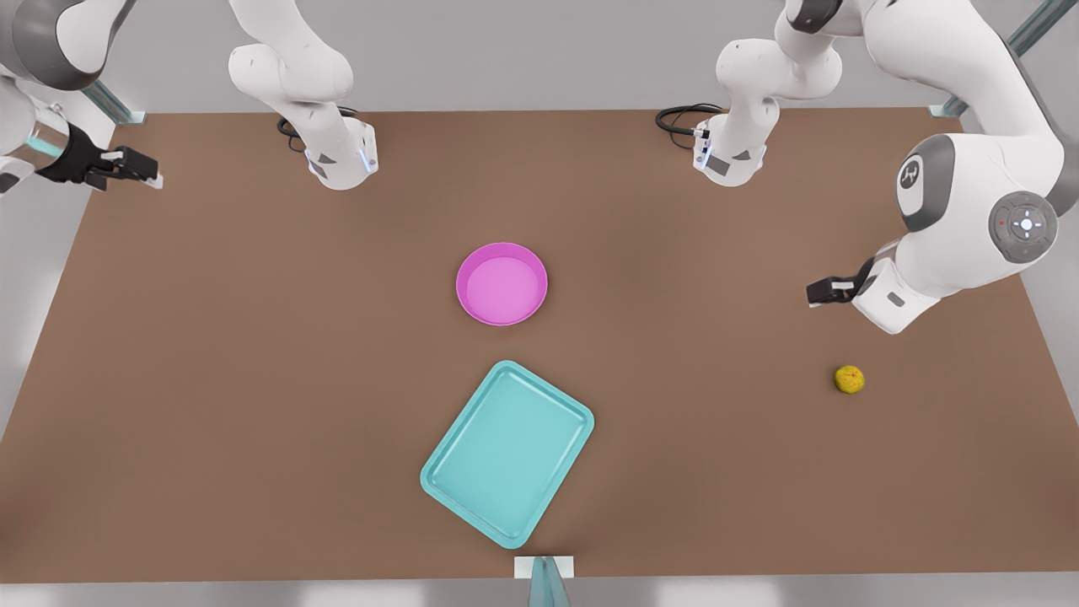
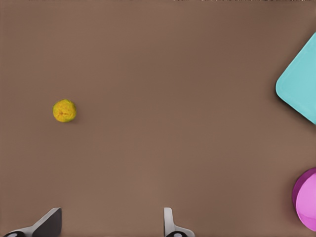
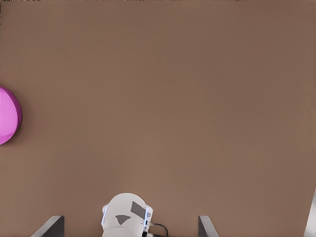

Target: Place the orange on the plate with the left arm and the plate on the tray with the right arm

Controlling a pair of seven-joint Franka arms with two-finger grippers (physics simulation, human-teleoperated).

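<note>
A small round yellow-orange orange (image 1: 849,379) with mottled skin is seen resting on the flat brown bench (image 1: 253,379), towards the front view's right and well apart from everything else. A round bright pink shallow plate (image 1: 501,283) with a raised rim is seen near the middle of the bench, and nothing lies in it. A light teal rectangular tray (image 1: 507,453) with rounded corners is set at a slant just in front of the plate, apart from it, and is likewise bare.

The left arm's black two-finger tool (image 1: 814,292) is held above the bench at the front view's right, near the orange but not over it; in the left wrist view its fingers (image 2: 170,224) are spread wide with nothing between them, the orange (image 2: 64,110) is seen off to one side, and corners of the tray (image 2: 300,86) and plate (image 2: 306,199) are caught.

The right arm's tool (image 1: 143,169) waits at the far edge of the bench on the front view's left, well apart from the plate. Its fingers (image 3: 51,227) are also spread wide and hold nothing, and an edge of the plate (image 3: 9,121) is seen.
</note>
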